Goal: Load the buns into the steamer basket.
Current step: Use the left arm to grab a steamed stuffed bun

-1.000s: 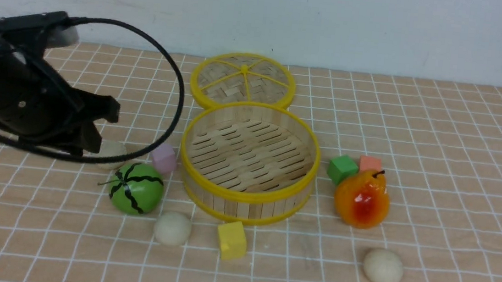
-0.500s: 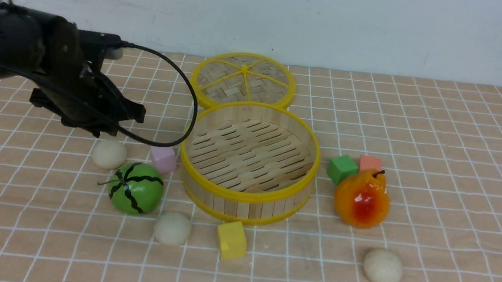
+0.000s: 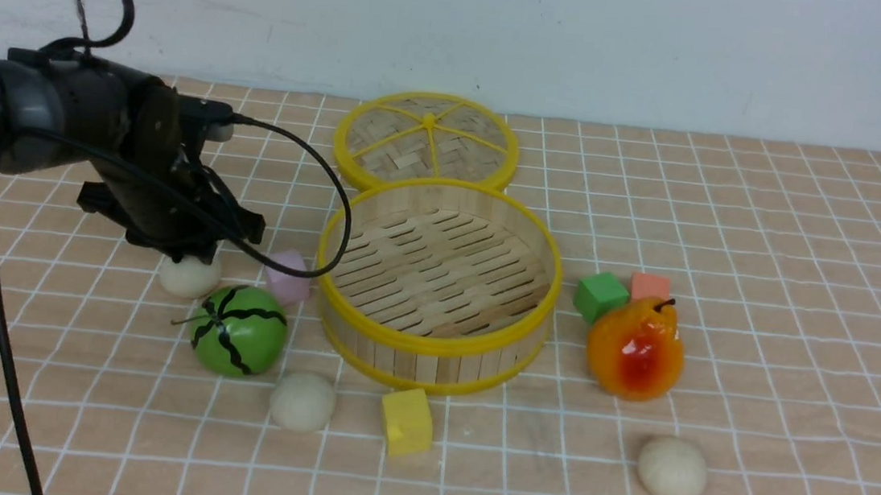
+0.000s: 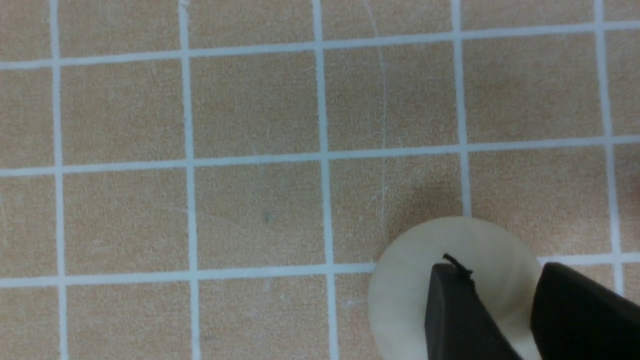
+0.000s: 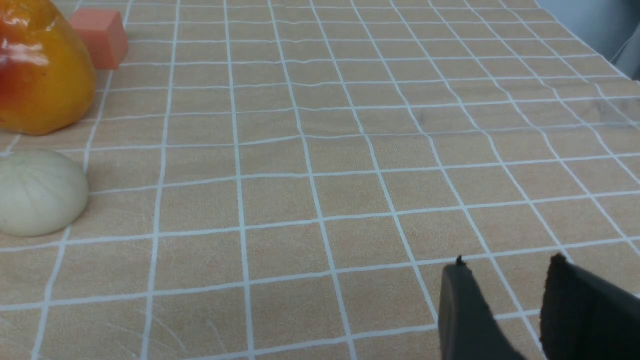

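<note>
The steamer basket (image 3: pixel 513 350) stands empty mid-table. Three buns lie on the cloth: one left of the basket (image 3: pixel 185 278), one in front of it (image 3: pixel 303 401), one at the front right (image 3: pixel 672 468). My left gripper (image 3: pixel 193 254) hangs just above the left bun. In the left wrist view the gripper (image 4: pixel 500 270) is slightly open, with one finger over the bun (image 4: pixel 405 295) and the other at its edge, not gripping it. My right gripper (image 5: pixel 505 265) is slightly open and empty over bare cloth, with the front-right bun (image 5: pixel 40 192) off to its side.
A green watermelon ball (image 3: pixel 238 331) and a pink cube (image 3: pixel 288 275) sit close to the left bun. The woven lid (image 3: pixel 426 145) lies behind the basket. A yellow cube (image 3: pixel 406 420), a green cube (image 3: pixel 601 295), a salmon cube (image 3: pixel 650 286) and a pear (image 3: pixel 635 347) stand nearby.
My left arm has swung toward the basket and come down, so its gripper now sits right over the left bun. Nothing else has moved.
</note>
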Controlling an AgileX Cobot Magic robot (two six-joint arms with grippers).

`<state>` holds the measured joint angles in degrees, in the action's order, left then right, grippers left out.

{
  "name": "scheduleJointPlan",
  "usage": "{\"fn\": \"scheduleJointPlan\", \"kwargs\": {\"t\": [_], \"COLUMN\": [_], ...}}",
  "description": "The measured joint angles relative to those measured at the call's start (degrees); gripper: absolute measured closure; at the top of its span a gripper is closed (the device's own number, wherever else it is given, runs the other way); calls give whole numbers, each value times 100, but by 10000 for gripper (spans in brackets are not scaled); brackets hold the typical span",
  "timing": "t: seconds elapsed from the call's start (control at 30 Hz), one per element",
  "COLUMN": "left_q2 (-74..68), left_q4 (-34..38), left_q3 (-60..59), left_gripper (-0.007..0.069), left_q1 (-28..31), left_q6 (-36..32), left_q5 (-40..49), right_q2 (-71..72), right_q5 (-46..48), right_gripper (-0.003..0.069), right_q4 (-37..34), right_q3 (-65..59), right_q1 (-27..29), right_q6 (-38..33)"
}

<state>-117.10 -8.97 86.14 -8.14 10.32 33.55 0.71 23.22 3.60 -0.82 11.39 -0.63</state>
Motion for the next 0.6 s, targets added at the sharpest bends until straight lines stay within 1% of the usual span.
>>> {"fn": "scheduleJointPlan", "kwargs": {"t": [0.23,0.33,0.37,0.4,0.43,0.5,0.6], "left_q2": [-142,-157,-157,-157,-157,-134,47], "left_q4": [-33,-37,-32,-32,-32,-19,36], "left_q3": [26,26,33,46,53,82,140], "left_gripper": [407,489,533,599,621,636,636], "left_q1": [0,0,0,0,0,0,0], "left_q6": [119,134,134,134,134,134,134], "left_q5": [-64,-69,-62,-63,-40,42,295], "right_q2": [0,0,0,0,0,0,0], "right_q5": [0,0,0,0,0,0,0], "right_gripper": [418,418,418,418,418,418,418], "right_q4": [0,0,0,0,0,0,0], "right_q3": [0,0,0,0,0,0,0], "right_q1": [0,0,0,0,0,0,0], "right_q6": [0,0,0,0,0,0,0]}}
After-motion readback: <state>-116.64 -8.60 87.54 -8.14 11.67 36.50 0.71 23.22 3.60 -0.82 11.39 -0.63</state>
